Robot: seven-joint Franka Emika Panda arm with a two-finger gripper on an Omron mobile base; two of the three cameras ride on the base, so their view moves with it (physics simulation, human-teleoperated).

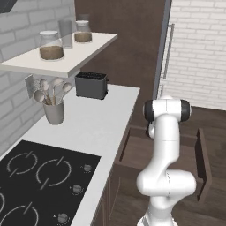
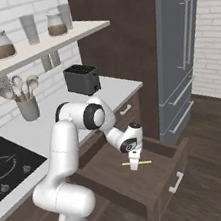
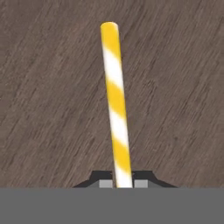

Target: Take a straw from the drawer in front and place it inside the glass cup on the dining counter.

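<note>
**Pincer clamped on the straw in the open drawer**

The pincer (image 2: 135, 165) reaches straight down into the pulled-out drawer (image 2: 159, 183), at the lower middle of the right base view, and its jaws are closed on the straw (image 2: 136, 163). The straw lies flat on the drawer floor and sticks out to either side of the fingers, so the grip appears to sit near its middle, likely chosen so that it lifts level rather than tipping from one end. In the hand view the straw (image 3: 116, 105) runs from between the two dark tips at the bottom up towards the top centre, touching the floor along its length.

The straw is a thin, straight, round tube striped in yellow and white, smooth and probably light and easily crushed. The drawer is dark brown wood with a slanting grain, shallow and wide, with a flat front panel carrying a pale bar handle (image 2: 175, 182). Above, on the white counter (image 2: 112, 89), stands a boxy black toaster (image 2: 82, 79).
</note>
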